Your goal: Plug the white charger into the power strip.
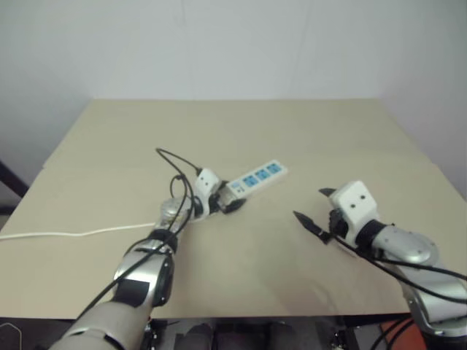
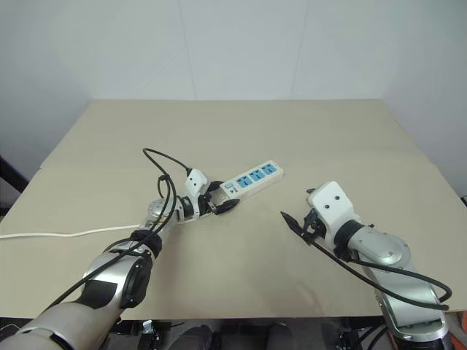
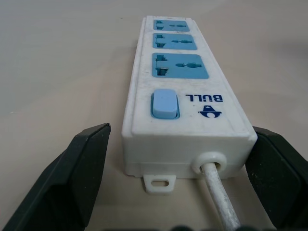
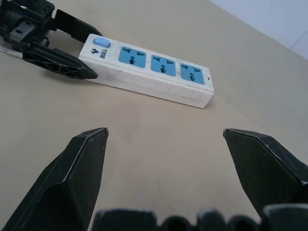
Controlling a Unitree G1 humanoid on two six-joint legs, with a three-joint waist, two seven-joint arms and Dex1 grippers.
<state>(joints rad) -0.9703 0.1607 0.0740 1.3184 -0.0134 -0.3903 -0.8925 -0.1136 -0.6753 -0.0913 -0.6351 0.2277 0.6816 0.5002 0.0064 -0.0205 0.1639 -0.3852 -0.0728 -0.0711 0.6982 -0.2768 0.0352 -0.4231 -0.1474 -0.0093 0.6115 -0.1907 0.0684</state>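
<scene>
- The long flat white plastic power strip (image 1: 255, 179) with three blue sockets lies on the tan table (image 1: 306, 131), angled so that its switch-and-cord end faces the robot's left arm and its far end points away to the right
- Its thin white cord (image 1: 66, 234) runs from that near end across the table toward the left edge
- The left gripper (image 3: 175, 159), two black wedge-shaped fingers, stands with its fingers wide, one on each side of the strip's cord end; in the left wrist view a gap shows between the left finger and the strip, though the right finger is right up against its side, so nothing is clamped yet
- The pale blue rocker switch (image 3: 165, 103) sits just behind that end, with the nearest socket right after it
- The right gripper (image 1: 319, 210) hangs above bare table, well apart from the strip and to its right, its fingers also spread wide and empty; its wrist view looks across the table at the strip's long side
- I cannot find the small white cube-shaped charger in any view, so where it lies cannot be told
- Judged from this, the step in hand is steadying the strip: the left arm is lined up to pinch the cord end so the bar cannot slide
- The next move seems to call for closing those left fingers squarely on the side walls, clear of the switch and the cord, and for the right arm to fetch the charger, turn its prongs toward a blue socket and press straight down
- A skewed pinch could spin the light strip on the smooth table
</scene>
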